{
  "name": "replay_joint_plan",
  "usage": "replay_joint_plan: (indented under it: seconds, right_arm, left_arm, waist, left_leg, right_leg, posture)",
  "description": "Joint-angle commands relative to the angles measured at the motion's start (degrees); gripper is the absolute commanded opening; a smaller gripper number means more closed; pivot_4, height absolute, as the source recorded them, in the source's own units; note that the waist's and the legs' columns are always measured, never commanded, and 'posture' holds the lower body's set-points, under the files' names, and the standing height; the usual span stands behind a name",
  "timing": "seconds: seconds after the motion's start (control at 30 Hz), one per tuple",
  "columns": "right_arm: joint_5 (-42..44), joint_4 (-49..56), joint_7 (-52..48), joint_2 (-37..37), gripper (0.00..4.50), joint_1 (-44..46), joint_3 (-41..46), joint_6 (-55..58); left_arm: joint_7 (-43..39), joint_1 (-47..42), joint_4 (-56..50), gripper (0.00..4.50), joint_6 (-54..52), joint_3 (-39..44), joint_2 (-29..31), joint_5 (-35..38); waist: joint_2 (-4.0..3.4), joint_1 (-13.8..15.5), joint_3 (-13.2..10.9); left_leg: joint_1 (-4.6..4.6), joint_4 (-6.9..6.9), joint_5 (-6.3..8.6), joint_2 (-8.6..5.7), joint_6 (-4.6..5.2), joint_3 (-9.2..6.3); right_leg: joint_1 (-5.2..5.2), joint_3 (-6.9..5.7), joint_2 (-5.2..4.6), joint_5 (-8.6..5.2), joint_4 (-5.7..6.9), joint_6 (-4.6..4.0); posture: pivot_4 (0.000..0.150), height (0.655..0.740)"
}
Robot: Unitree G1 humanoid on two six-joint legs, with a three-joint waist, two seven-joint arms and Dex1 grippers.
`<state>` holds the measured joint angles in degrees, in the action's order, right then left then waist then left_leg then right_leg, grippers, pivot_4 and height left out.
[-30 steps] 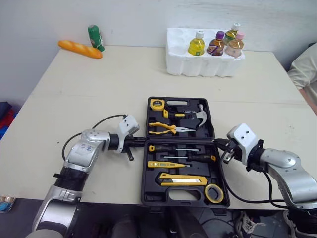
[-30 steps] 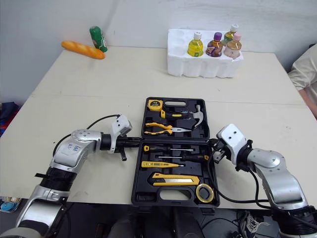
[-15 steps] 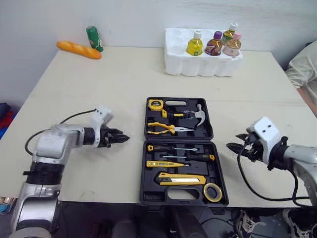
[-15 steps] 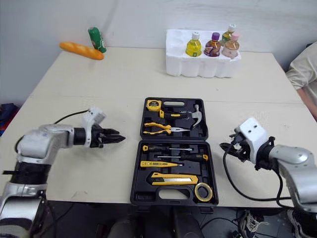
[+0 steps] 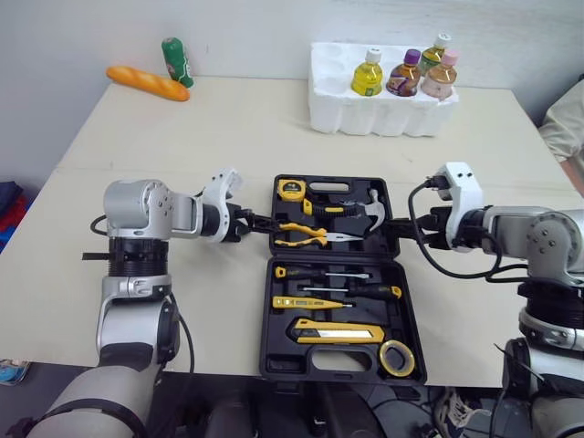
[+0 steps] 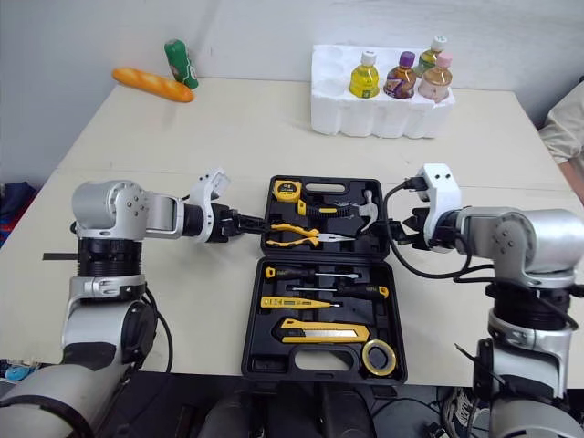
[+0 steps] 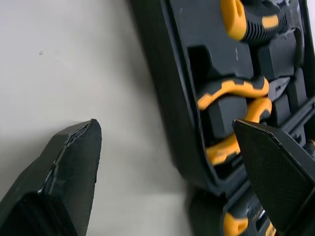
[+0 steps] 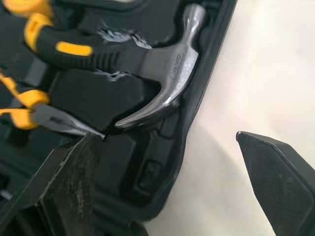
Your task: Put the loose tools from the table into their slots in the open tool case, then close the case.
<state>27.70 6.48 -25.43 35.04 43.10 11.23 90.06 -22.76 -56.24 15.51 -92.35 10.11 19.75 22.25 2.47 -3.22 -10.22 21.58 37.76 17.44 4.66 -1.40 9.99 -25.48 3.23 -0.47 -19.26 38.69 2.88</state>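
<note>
My left gripper (image 5: pixel 265 222) is spread wide. In its wrist view one finger (image 7: pixel 69 167) is over bare table and the other is over the tool slots, with the left rim of the far half (image 7: pixel 157 88) of the tool case (image 5: pixel 283 363) running between them. My right gripper (image 5: pixel 400 231) mirrors it, also spread, straddling the right rim just beside the hammer (image 8: pixel 162 59) head.

So the part I need to move lies directly between my two grippers, and each arm is about as near to its own side. The case lies open and flat. Its hinge line runs left to right across the middle, which means the far half should fold toward me over the near half.

The hammer, pliers (image 5: pixel 306 235) and tape measure (image 5: pixel 290 190) sit in the far half, and screwdrivers and a yellow knife sit in the near one. I see no tool loose on the table (image 5: pixel 228 128) (the bottles and bread at the far side aren't mine to pack), so I judge that closing is the step in hand.

I cannot make out whether either gripper touches the rim yet. The rim seems to be inside each gap, but the head views are too shallow to show contact. The latches at the near edge are hard to make out.
</note>
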Motion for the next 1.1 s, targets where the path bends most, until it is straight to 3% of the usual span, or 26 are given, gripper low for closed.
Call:
replay_joint_plan:
  seconds: [0.03, 0.53, 1.1]
  right_arm:
    - [-1.99, -1.78, 1.96, 0.24, 4.50, 1.58, -0.94, -1.22]
    - [-5.91, -11.16, 2.10, -0.19, 4.50, 2.89, -9.16, -10.61]
    - [-6.95, -13.58, 1.69, -0.74, 4.50, 2.33, -10.66, -13.19]
  left_arm:
    - [2.56, -0.45, 0.23, 4.44, -0.15, -1.35, -1.10, 0.68]
    - [2.34, 2.50, -4.28, 4.44, 0.58, -11.71, 2.21, -0.22]
    - [9.51, 0.43, 1.88, 4.44, -0.15, -8.07, -3.16, -4.12]
  waist:
    - [-0.02, -0.03, 0.01]
    - [-0.10, -0.50, 0.06]
    - [-0.24, -0.22, 0.14]
  left_leg:
    - [0.00, 0.05, 0.00, 0.00, -0.01, 0.00]
    - [-0.23, 0.19, -0.20, -0.05, -0.19, 0.03]
    - [-0.53, 0.25, -0.23, -0.08, -0.15, -0.05]
  right_leg:
    - [0.00, 0.00, 0.00, 0.00, 0.05, 0.00]
    - [0.08, 0.07, 0.02, 0.03, 0.45, 0.00]
    - [0.45, 0.06, -0.01, 0.04, 0.48, 0.01]
  posture:
    - [0.150, 0.7339]
    - [0.150, 0.7339]
    - [0.150, 0.7339]
